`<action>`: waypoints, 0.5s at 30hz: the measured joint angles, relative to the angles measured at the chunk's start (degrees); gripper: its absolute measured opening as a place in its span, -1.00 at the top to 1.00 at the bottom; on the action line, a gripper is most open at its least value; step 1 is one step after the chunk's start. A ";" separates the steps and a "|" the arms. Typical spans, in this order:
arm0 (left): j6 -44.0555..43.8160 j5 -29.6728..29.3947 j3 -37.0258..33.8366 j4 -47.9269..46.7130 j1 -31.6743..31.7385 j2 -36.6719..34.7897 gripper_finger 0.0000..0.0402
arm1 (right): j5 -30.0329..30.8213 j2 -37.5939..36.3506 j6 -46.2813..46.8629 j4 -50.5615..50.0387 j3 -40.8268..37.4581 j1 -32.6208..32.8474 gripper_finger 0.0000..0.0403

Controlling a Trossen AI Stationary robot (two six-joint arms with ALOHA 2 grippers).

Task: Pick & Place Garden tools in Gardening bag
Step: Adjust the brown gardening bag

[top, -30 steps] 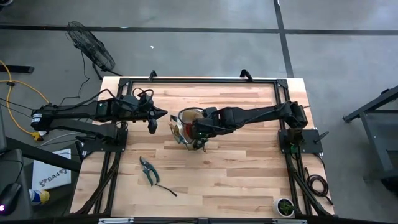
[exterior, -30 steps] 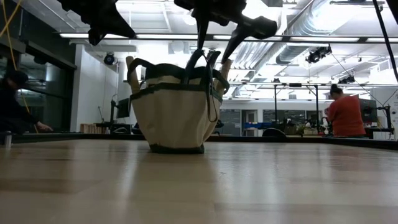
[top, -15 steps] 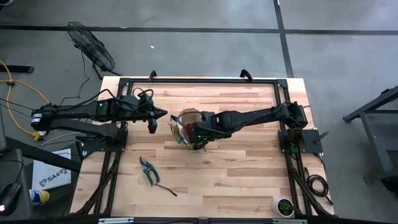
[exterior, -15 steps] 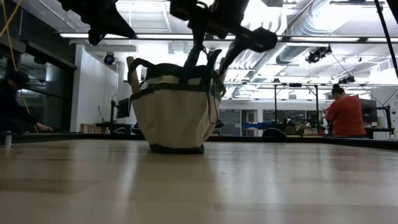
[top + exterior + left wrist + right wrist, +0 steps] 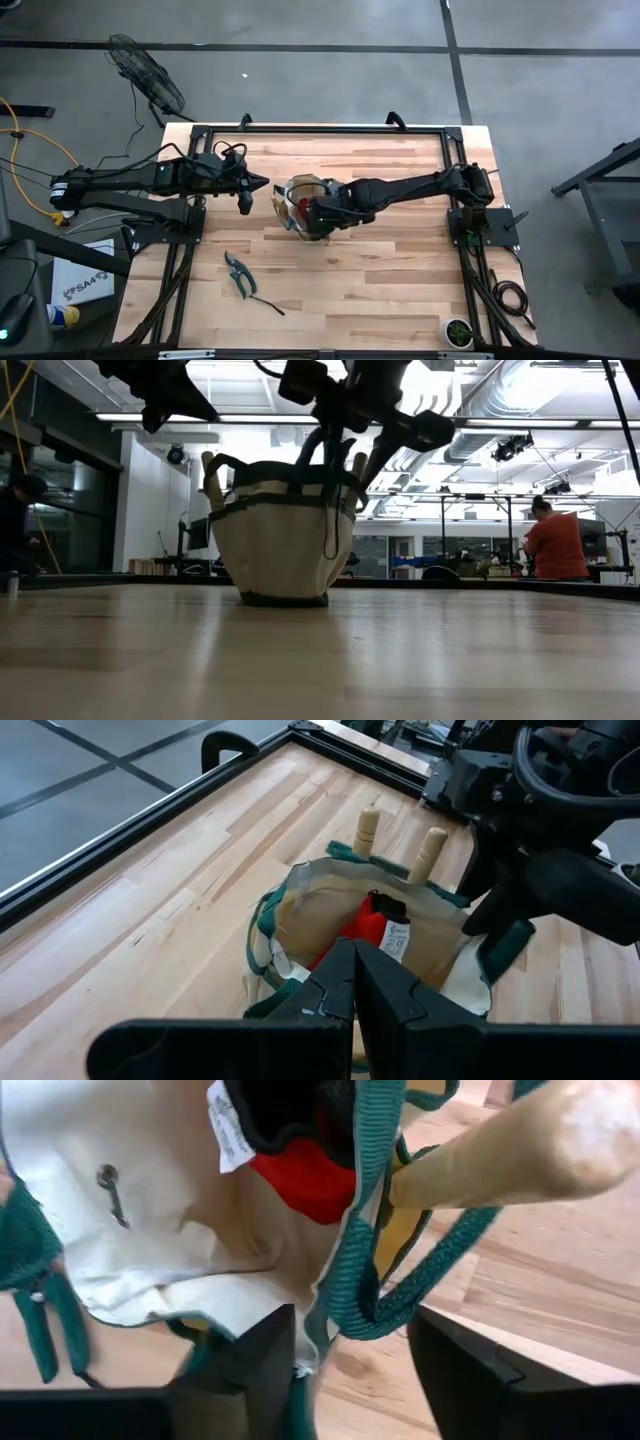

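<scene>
The tan gardening bag (image 5: pixel 298 200) with green trim stands upright on its base mid-table (image 5: pixel 283 535). A red glove (image 5: pixel 362 925) lies inside it, and wooden tool handles (image 5: pixel 431 848) stick up from its outer pockets. My right gripper (image 5: pixel 350 1370) is open over the bag's near rim, one finger inside the bag and one outside. My left gripper (image 5: pixel 352 982) is shut and empty, hanging above the table left of the bag (image 5: pixel 246 195). Dark-handled pruning shears (image 5: pixel 237 270) lie flat on the table near the front left. My right gripper comes down from above astride the bag's green-trimmed rim (image 5: pixel 345 1280), with one finger (image 5: pixel 250 1365) on the inner side and the other (image 5: pixel 460 1370) on the outer side. Whether a finger touches the cloth I cannot tell.
A thin dark tool (image 5: pixel 268 305) lies beside the shears. A small pot (image 5: pixel 458 333) stands at the near right corner. A black frame (image 5: pixel 320 128) runs round the table. People (image 5: pixel 556 545) are in the room behind. Bare wood lies near and right of the bag.
My right gripper has gone a little toward the table's near edge and down over the bag's rim, staying open. The bag's upper rim has shifted slightly under it while its base has stayed in place.
</scene>
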 joint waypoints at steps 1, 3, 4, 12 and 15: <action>0.00 0.00 -0.02 0.00 0.00 0.00 1.00 | -0.24 0.00 -0.51 -0.30 0.00 0.00 0.15; -0.17 0.00 -0.01 0.00 0.02 0.00 1.00 | -0.55 0.00 -1.01 -0.66 0.00 -0.04 0.28; -0.34 -0.02 -0.01 0.00 0.01 0.00 1.00 | -0.55 0.00 -1.47 -0.64 0.00 -0.04 0.36; -1.05 0.73 0.00 0.00 0.00 0.00 1.00 | -2.07 0.00 -8.14 -1.02 0.00 -0.47 0.92; -1.09 0.90 0.00 0.00 0.00 0.00 1.00 | -3.15 -0.27 -11.05 -1.98 0.00 -0.81 0.96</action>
